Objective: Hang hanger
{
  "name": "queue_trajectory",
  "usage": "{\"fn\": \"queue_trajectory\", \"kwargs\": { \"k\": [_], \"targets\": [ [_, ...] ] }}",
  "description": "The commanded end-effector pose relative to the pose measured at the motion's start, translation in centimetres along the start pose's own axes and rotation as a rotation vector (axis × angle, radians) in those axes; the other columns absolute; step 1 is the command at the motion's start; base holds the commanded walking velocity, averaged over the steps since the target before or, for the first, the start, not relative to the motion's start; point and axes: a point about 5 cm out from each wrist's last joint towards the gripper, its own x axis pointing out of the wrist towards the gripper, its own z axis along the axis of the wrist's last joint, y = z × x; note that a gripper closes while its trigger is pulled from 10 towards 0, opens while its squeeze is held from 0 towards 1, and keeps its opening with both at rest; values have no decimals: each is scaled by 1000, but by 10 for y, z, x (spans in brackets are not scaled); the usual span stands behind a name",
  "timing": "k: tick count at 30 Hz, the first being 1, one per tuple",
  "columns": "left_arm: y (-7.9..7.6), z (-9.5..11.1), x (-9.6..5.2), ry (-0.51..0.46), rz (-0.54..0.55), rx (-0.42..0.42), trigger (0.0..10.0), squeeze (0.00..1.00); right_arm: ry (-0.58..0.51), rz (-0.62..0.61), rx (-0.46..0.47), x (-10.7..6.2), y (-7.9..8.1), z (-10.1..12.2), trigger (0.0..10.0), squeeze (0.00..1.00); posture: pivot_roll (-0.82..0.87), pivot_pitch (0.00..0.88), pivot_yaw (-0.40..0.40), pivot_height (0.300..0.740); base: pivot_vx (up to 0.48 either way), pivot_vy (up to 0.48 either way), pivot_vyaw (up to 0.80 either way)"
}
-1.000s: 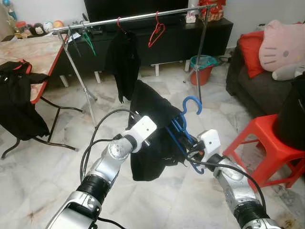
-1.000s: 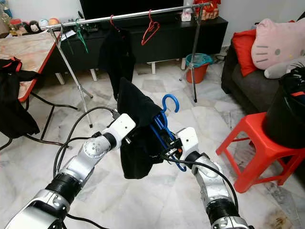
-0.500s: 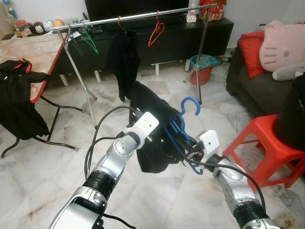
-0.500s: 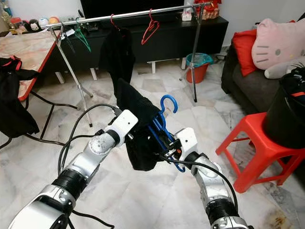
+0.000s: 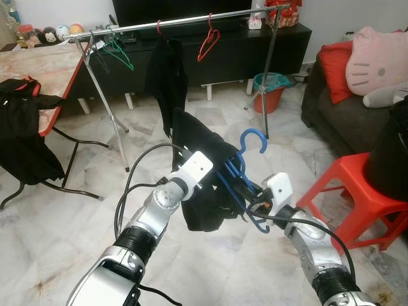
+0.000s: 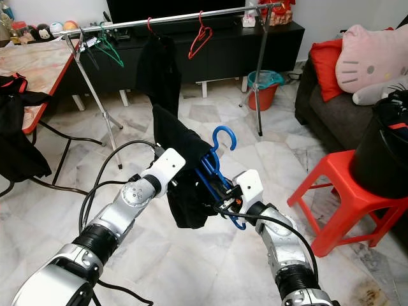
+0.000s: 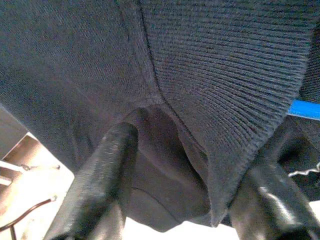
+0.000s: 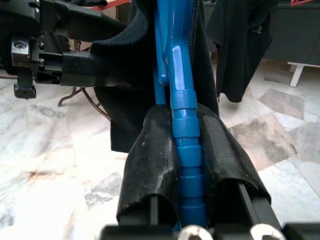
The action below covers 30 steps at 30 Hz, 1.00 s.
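Blue hanger [image 5: 245,167]: plastic, with curved hook uppermost and a ribbed section on its bar, carried in mid-air in front of the robot above the marble floor [image 5: 57,229], well short of the clothes rail [image 5: 178,23]; a black ribbed knit garment [image 5: 203,167] is draped over it and hangs down on the left side. Right hand [image 8: 186,150]: fingers pressed together on the ribbed blue bar, which is seen clamped between the two black pads in the right wrist view. Left hand [image 7: 182,165]: fingers spread apart, with a fold of the black garment lying between them; the pads are seen against the cloth, but a firm pinch cannot be told. Clothes rail: a silver bar on a tripod stand, on which are hung a green hanger [image 5: 118,54], a red hanger [image 5: 208,39] and a black garment on a red hook [image 5: 167,76]. Red stool [image 5: 357,194]: noted at the right, beside a dark sofa [image 5: 347,111]
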Motion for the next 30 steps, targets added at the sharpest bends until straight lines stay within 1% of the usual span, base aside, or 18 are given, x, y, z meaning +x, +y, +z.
{"fn": "queue_trajectory", "kwargs": {
  "k": [1, 6, 18, 22, 27, 30],
  "targets": [
    [4, -2, 1, 25, 11, 29, 0, 0, -58, 14, -16, 4, -1, 14, 0, 0, -198, 0, 12, 740, 0, 0, 0],
    [6, -5, 1, 40, 36, 24, 0, 0, -59, 20, -12, 2, 0, 14, 0, 0, -199, 0, 10, 740, 0, 0, 0],
    [12, -3, 1, 29, 71, 14, 0, 0, -47, 21, 3, 0, 1, 10, 0, 0, -197, 0, 6, 740, 0, 0, 0],
    [13, -3, 1, 23, 80, 6, 0, 0, -25, 21, -7, -2, 0, 6, 0, 0, -196, 0, 4, 740, 0, 0, 0],
    [13, -2, 0, 15, 94, -6, 0, 0, 29, 37, -24, -10, 1, -4, 0, 0, -198, 0, 1, 740, 0, 0, 0],
    [18, -1, 0, 4, 132, -26, 0, 0, 79, 50, -33, -16, 1, -13, 0, 0, -198, 0, 1, 740, 0, 0, 0]
  ]
}}
